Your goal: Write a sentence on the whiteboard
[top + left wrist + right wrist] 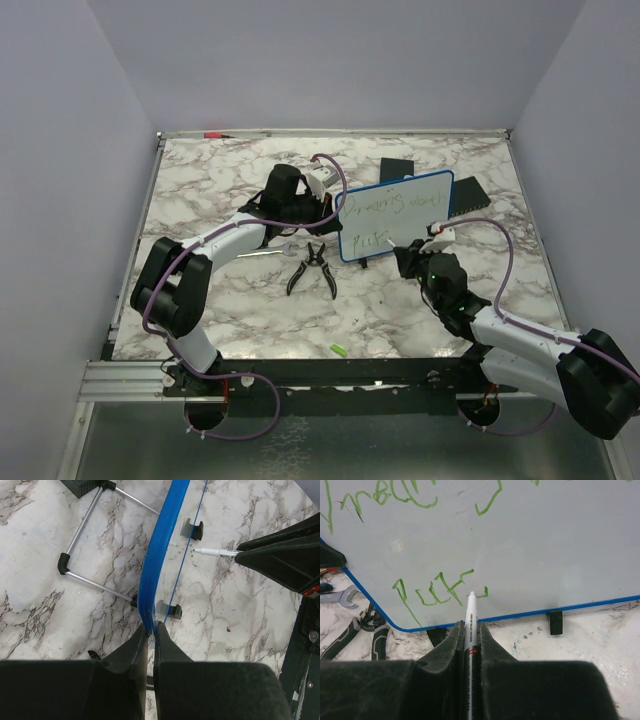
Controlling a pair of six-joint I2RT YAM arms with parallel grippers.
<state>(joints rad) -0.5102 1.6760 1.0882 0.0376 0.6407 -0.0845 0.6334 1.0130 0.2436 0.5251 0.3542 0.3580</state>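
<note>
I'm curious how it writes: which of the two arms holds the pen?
The right tool grips the marker; the left tool pinches the whiteboard by its blue edge.

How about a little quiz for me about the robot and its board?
1. True or false: the right claw holds a marker.
2. What colour is the writing on the whiteboard? A red, B green, C black.
3. Fill in: the left claw pinches the whiteboard's blue ____.
Key: 1 true; 2 B; 3 frame.
</note>
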